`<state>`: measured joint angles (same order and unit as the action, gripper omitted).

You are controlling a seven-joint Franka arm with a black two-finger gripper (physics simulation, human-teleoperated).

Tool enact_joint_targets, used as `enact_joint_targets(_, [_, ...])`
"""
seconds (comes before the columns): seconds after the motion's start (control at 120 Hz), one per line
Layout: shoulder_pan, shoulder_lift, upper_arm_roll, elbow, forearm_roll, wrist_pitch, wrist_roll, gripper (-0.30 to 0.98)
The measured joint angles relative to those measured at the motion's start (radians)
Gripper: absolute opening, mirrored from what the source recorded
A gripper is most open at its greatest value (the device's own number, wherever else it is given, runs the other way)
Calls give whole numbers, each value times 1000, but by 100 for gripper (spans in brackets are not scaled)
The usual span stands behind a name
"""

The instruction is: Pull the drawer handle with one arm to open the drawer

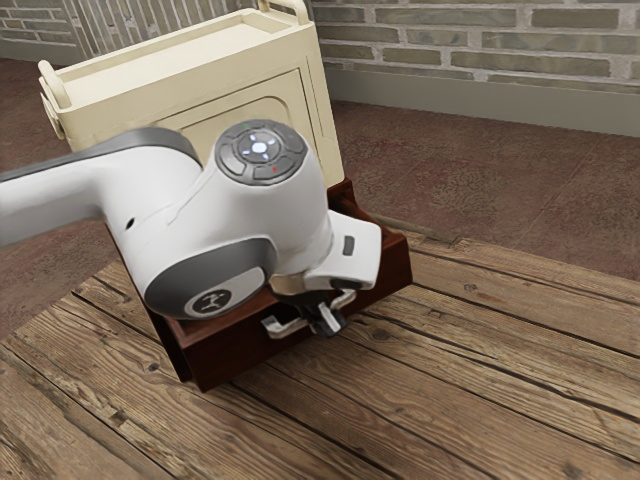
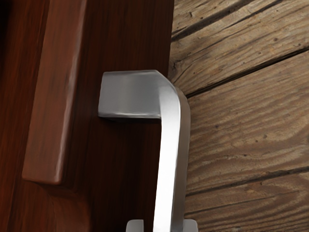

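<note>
Far off is a brick wall (image 1: 480, 45), nearer are planks (image 1: 480, 350); on the near face of the drawer (image 1: 235, 358) we see the handle (image 1: 285, 329) between our gripper (image 1: 327, 320) jaws, which stand apart, a gap showing beside one

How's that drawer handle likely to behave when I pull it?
The handle looks stiff: a thick, square-edged bar, apparently metal. Its smooth, shiny faces may be slippery. It is mounted on the drawer front, so it will probably carry that along.
</note>
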<state>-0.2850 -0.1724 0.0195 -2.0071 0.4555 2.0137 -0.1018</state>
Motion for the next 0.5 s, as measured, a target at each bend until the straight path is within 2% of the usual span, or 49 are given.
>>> enact_joint_targets(0.5, [2, -17, -49, -16, -2, -10, -22, -10])
